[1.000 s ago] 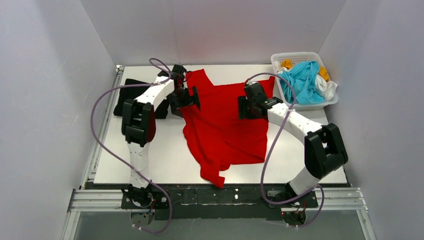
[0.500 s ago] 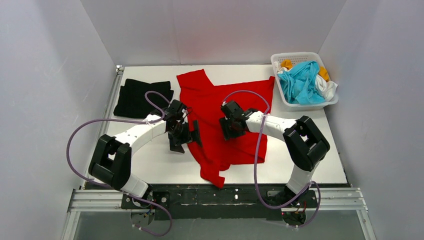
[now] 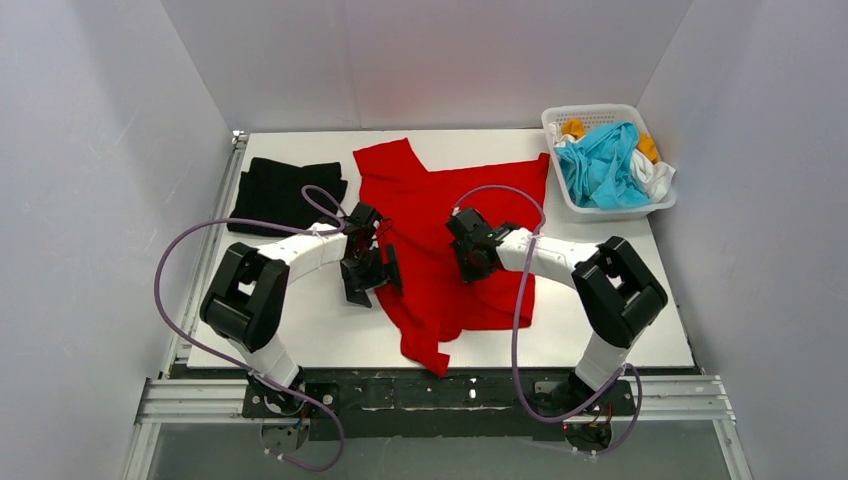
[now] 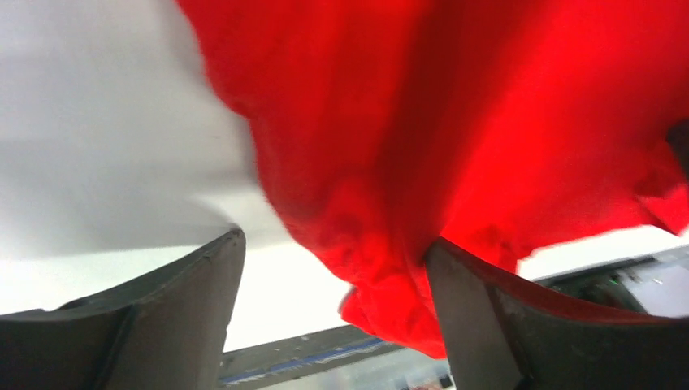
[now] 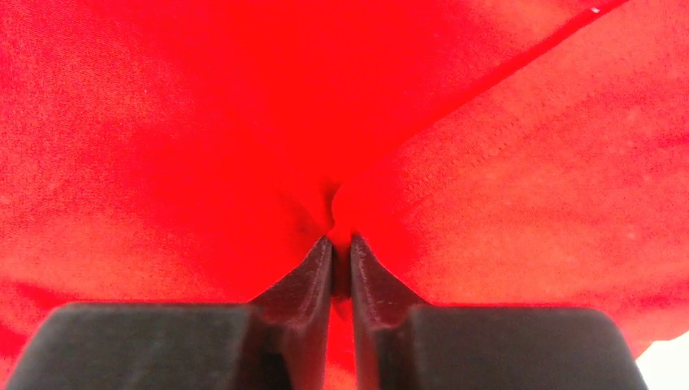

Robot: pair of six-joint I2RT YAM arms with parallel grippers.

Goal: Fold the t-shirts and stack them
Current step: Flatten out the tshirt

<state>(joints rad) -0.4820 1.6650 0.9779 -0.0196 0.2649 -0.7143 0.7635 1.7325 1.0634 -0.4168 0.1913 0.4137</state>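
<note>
Both arms bent low over surface (image 3: 300,335) middle. L pincer (image 4: 333,252) spread, straddling red t-shirt (image 3: 440,200) left edge; R pincer (image 5: 341,246) pinching its cloth.

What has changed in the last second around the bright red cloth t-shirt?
The right gripper and the left gripper drew back from the far side to the middle of the bright red cloth t-shirt. The right one closed on a fold of it; the left stands open astride its left edge. The folded black cloth t-shirt and the white plastic lattice basket stayed put.
</note>
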